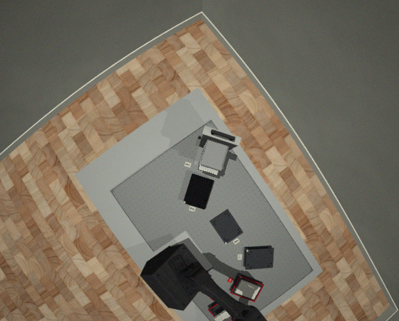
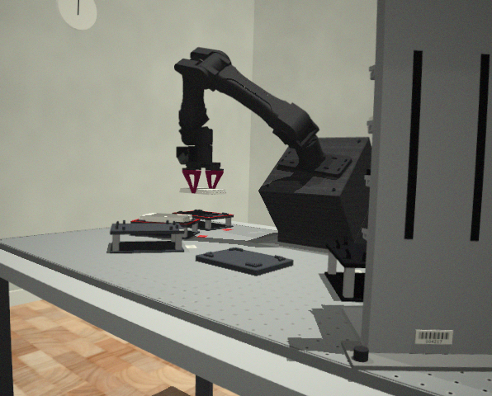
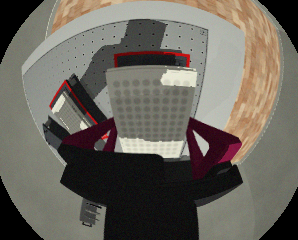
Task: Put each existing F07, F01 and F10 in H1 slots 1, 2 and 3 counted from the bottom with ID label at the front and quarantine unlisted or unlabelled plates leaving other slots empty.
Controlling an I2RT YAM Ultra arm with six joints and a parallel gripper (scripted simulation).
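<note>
My gripper (image 2: 202,186) hangs in the air with its dark red fingers shut on a white 96-well plate (image 2: 202,190), held flat and well above the deck. In the wrist view the plate (image 3: 152,110) fills the space between the fingers. Below and just beyond it lies an empty red-edged nest (image 3: 152,60). A second red-edged nest (image 1: 247,287) beside it holds another pale plate (image 2: 165,217). The grey plate hotel (image 1: 215,152) stands at the far end of the deck; from above I see a pale plate on it. Its slots are hidden in the side view (image 2: 438,179).
A black nest (image 1: 199,190) lies near the hotel. A low flat dark nest (image 1: 225,226) sits mid-deck, and a raised empty nest on legs (image 1: 258,257) stands beside the red-edged nests. The arm's black base block (image 2: 319,191) stands next to them. Deck labels are too small to read.
</note>
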